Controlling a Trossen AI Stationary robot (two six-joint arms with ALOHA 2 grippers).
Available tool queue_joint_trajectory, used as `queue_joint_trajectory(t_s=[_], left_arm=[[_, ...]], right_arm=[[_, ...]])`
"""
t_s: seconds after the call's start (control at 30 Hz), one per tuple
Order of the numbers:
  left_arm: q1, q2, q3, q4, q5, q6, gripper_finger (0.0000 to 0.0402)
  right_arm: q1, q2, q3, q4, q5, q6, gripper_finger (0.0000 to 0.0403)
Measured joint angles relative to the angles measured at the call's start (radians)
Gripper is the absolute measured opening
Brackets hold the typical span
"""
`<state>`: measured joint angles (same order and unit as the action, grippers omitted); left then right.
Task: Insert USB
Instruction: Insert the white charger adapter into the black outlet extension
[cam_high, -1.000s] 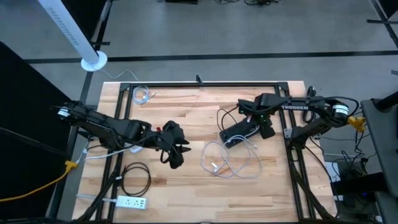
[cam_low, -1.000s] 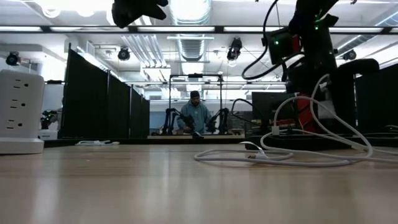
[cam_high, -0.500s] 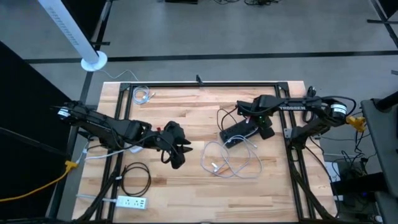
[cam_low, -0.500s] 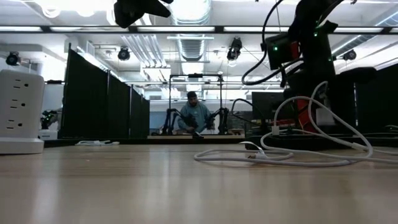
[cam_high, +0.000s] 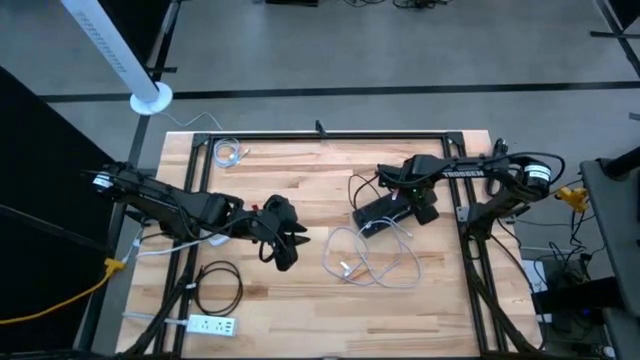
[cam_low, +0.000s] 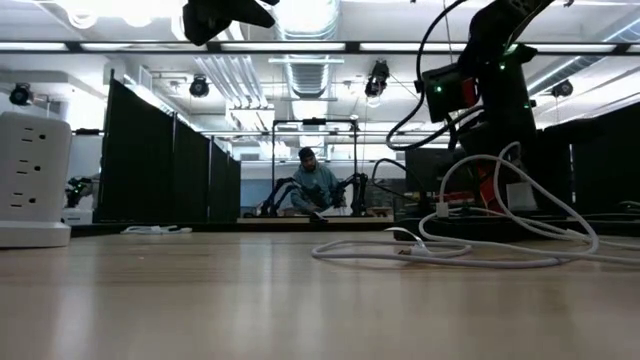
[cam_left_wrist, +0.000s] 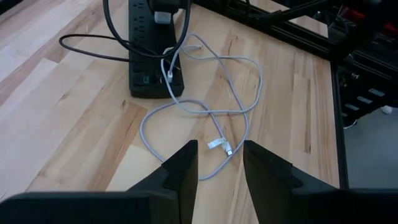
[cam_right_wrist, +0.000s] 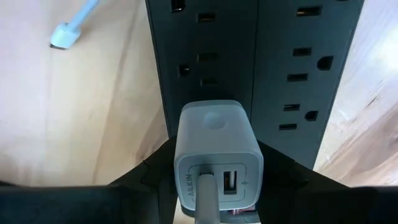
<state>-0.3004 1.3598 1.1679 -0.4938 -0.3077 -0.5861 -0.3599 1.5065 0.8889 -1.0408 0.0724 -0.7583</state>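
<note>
A black power strip (cam_high: 380, 214) lies on the wooden table, right of centre. My right gripper (cam_high: 424, 205) hovers over its right end, shut on a white USB charger block (cam_right_wrist: 217, 137). A white cable (cam_high: 375, 258) runs from the block's USB port (cam_right_wrist: 205, 186) and loops slack over the table. Its loose connectors (cam_left_wrist: 221, 144) lie near the table's middle, and one connector end (cam_right_wrist: 65, 34) rests beside the strip. Whether the block's prongs are in the strip (cam_right_wrist: 292, 62) is hidden. My left gripper (cam_high: 290, 240) is open at centre-left, above the table, facing the cable (cam_left_wrist: 205, 112). My right gripper pinches the white charger block by its two opposite side faces (cam_right_wrist: 183, 149), one finger (cam_right_wrist: 155, 171) on each side. It comes from above, pointing down at the power strip. The block's port face points back at the wrist, with the cable coming out of it.
A white power strip (cam_high: 210, 325) and a black coiled cord (cam_high: 220, 285) lie at the near-left corner. A small white cable coil (cam_high: 230, 152) sits at the far left. Bare wood lies between the arms. A person (cam_low: 315, 185) sits far behind the table.
My right arm has lowered slightly, carrying the charger block down toward the power strip. The cable's raised part has moved with it. My left arm has kept still.
</note>
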Motion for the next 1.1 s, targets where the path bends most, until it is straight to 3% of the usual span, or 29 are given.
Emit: queue_joint_trajectory(t_s=[0.5, 0.83, 1.1], left_arm=[[0.002, 0.000, -0.004, 0.000, -0.025, 0.000, 0.0104], [0.001, 0.000, -0.004, 0.000, -0.025, 0.000, 0.0104], [0.000, 0.000, -0.004, 0.000, -0.024, 0.003, 0.0103]], right_arm=[[0.002, -0.001, -0.044, 0.089, 0.036, 0.044, 0.0143], [0.006, -0.011, -0.032, 0.037, 0.037, 0.007, 0.0143], [0.009, -0.019, 0.007, -0.004, 0.059, 0.004, 0.0274]])
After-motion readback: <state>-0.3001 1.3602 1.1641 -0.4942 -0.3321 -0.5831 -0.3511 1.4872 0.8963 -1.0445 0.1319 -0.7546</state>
